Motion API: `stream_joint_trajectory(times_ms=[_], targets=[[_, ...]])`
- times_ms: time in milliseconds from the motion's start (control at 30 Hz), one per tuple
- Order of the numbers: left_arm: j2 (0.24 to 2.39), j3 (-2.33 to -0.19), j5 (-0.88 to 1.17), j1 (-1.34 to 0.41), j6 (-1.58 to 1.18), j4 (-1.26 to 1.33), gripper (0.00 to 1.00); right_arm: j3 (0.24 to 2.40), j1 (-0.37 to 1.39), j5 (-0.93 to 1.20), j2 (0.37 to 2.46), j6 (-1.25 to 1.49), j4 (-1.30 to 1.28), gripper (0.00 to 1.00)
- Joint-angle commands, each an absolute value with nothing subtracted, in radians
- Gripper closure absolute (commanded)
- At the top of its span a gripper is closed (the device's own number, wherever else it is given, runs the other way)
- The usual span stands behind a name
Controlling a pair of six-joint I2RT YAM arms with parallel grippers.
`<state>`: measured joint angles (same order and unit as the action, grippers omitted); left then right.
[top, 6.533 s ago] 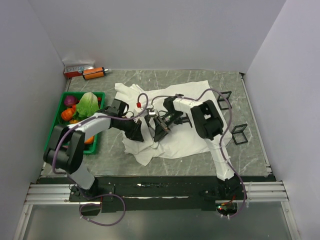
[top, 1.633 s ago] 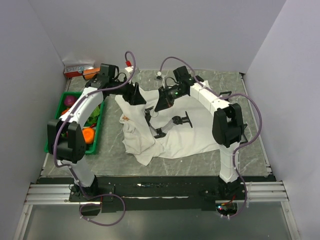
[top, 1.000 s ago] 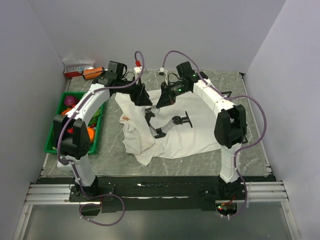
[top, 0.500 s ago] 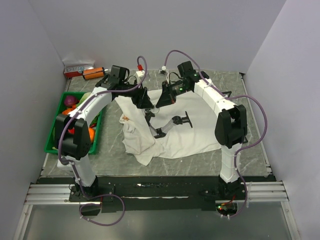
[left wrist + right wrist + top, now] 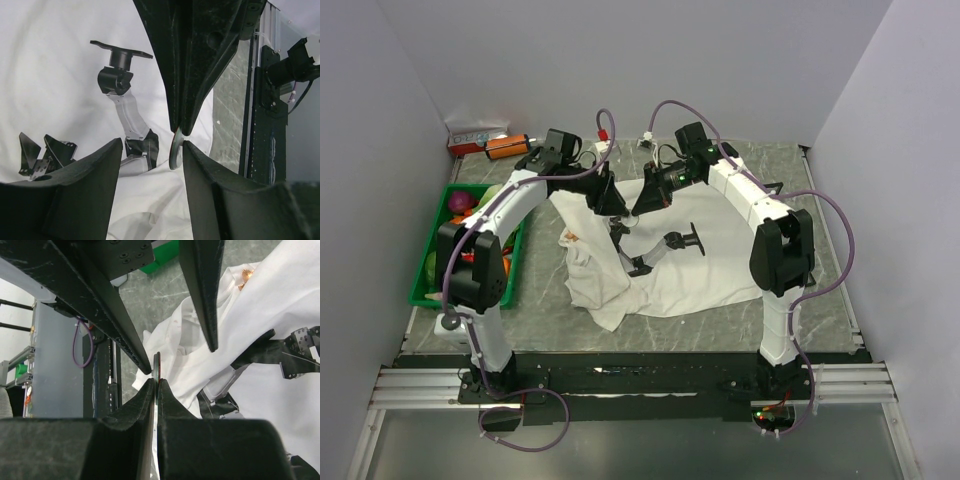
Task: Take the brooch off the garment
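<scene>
Grey marbled table w/ plain pale walls round it; a white garment lies rumpled across the middle. Both arms reach toward its far edge, tips meeting above the cloth. There the right fingers are pressed together on a thin grey disc, held edge-on at their very tips. What the disc is, can't tell. Meanwhile the left fingers are spread, one on each side of that disc & the right tips. One sits just beside the disc; touching or not, can't tell.

As for the brooch: a small orange-gold piece on a fold of the garment, well apart from both sets of fingers. It's beyond the left fingers in the right wrist view; overhead it's off to the left arm's side of the tips & nearer the bases. Nothing holds it.

Handling, my guess: v. light, stiff, prob. smooth, at least as big as a fingertip, but easy to flick or lose. Cloth is soft & will likely lift w/ it. Best taken at its rim w/ the very tips, other fingers pinning cloth just beside it. How it fastens isn't visible.

Also a jointed black-and-grey mount lies on the cloth, just on the bases' side of the tips.

Containers: green crate, well out past the left fingers' outer side, holds toy produce (purple, orange, leafy green), partly hidden by the left arm.
</scene>
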<state>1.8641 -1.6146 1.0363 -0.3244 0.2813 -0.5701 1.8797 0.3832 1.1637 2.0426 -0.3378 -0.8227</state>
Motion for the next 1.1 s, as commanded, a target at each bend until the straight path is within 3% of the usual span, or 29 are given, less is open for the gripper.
stream_joint_trajectory(times_ms=[0,567,1067], targets=[[1.874,-1.664,1.100,-0.325,0.319,-0.603,0.44,1.917,0.377,1.186,1.983,-0.321,-0.801,1.00],[1.910,-1.704,1.131,-0.333,0.364,-0.664,0.48,1.907,0.377,1.187,1.993,-0.279,-0.767,1.00],[1.916,-1.720,1.095,-0.356,0.406,-0.690,0.62,1.907,0.376,1.207,1.993,-0.241,-0.736,1.00]])
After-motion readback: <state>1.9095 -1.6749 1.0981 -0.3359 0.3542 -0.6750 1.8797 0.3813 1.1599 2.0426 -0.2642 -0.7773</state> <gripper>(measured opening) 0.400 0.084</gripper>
